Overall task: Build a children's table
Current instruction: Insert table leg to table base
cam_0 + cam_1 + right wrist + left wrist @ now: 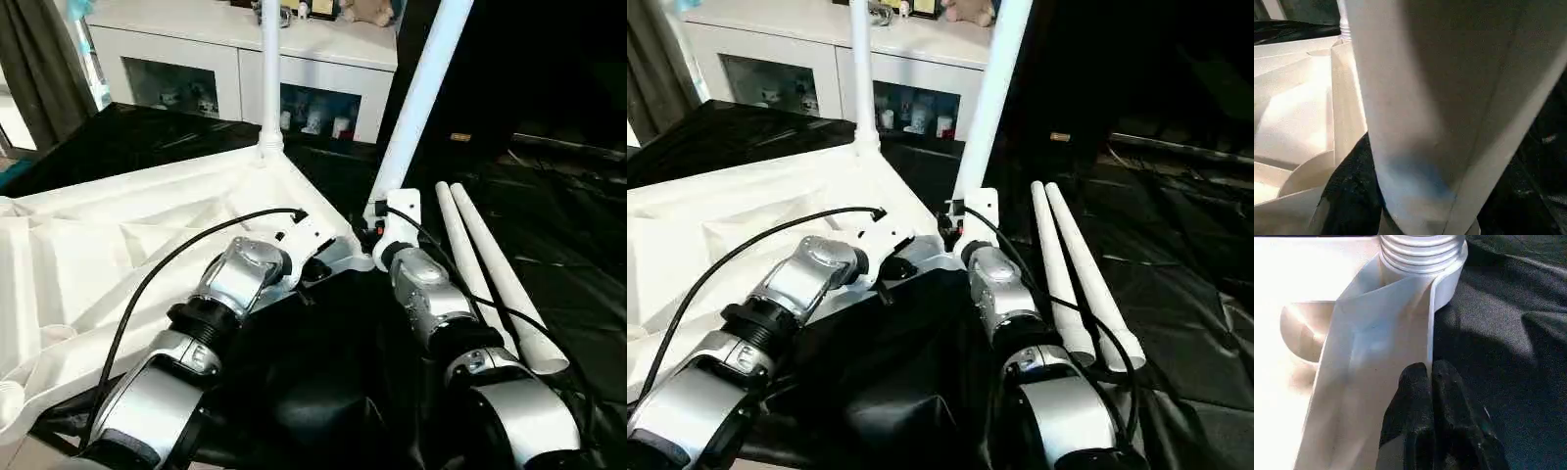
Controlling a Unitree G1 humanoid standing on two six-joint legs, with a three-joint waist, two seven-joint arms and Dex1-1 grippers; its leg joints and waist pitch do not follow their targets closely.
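The white table top point(118, 245) is lying underside up on a black sheet point(549, 284), its ribs showing. One white leg point(269, 69) is standing upright in the far corner socket. A second leg point(421, 98) is leaning at the near corner, and the right end effector point(377, 225) is gripping it, half open around the tube. Two spare legs point(490, 274) are lying side by side on the sheet, to the right. The left end effector point(1431, 377) is pinched shut, its fingertips touching the top's edge rib just below a threaded leg end point(1420, 249). A white cabinet point(196, 69) is holding small figures behind glass.
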